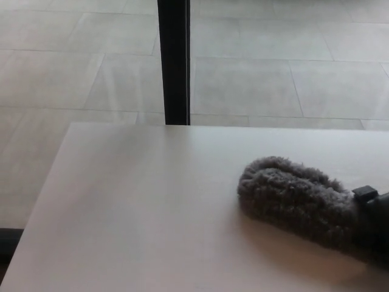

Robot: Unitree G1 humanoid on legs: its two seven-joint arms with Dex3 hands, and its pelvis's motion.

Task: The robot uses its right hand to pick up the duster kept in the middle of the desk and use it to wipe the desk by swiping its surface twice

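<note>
Right hand [375, 224] is gripping the duster [295, 198], which lies on the desk [140, 207] right of the post [175, 61]. Pickup's done, swiping looks underway.

Only a dark sliver of the right robot hand [375, 219] shows, cut off at the picture's right edge, so how its fingers sit cannot be made out. The near end of the duster [295, 198] vanishes behind it. The table [140, 213] runs out past the bottom and right edges. The black post [174, 61] is cropped at the top.
</note>
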